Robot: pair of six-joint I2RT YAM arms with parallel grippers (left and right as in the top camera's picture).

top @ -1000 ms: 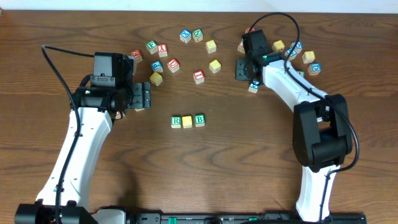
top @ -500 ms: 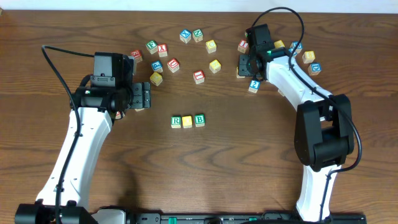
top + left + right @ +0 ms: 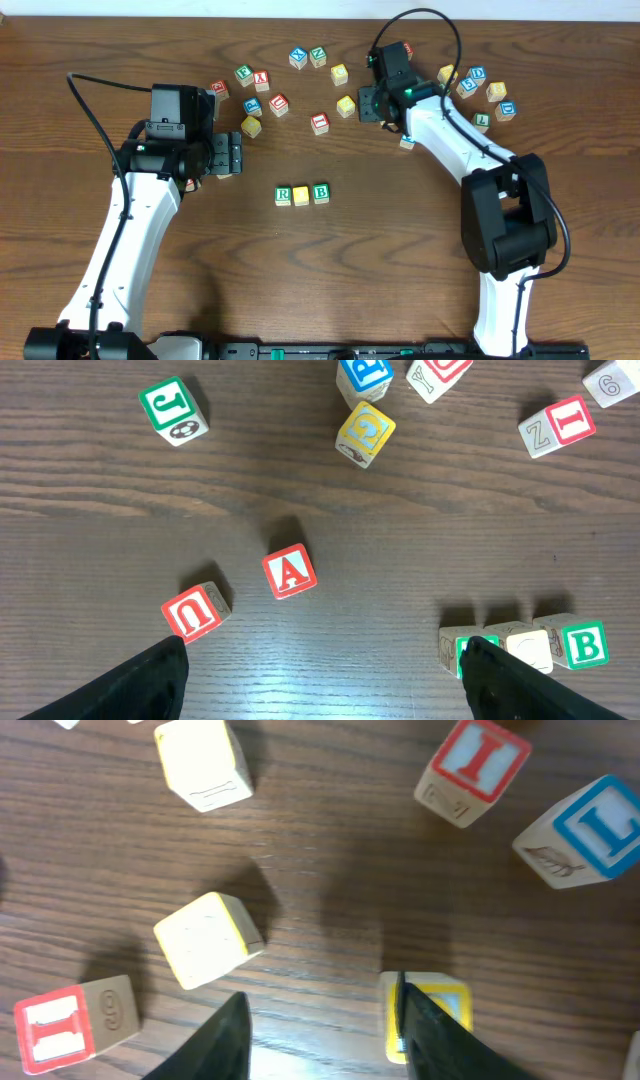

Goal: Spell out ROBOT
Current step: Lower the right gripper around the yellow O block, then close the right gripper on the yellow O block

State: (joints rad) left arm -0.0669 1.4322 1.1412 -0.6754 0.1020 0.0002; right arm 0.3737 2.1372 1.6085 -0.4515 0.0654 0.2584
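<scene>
My left pincer (image 3: 325, 660) hangs spread wide and empty over the bare desk (image 3: 400, 250). The red A block (image 3: 290, 572) sits just ahead of the gap, and the red U block (image 3: 192, 612) is close to one finger. The row of three blocks (image 3: 301, 194), reading R, a yellow one, then B, lies mid-desk with open wood toward the near edge. My right pincer (image 3: 320, 1015) is parted too and holds nothing, among scattered blocks toward the far side. A yellow-framed block (image 3: 448, 998) lies partly hidden behind one finger, and a plain yellow block (image 3: 205, 940) is near the other.
</scene>
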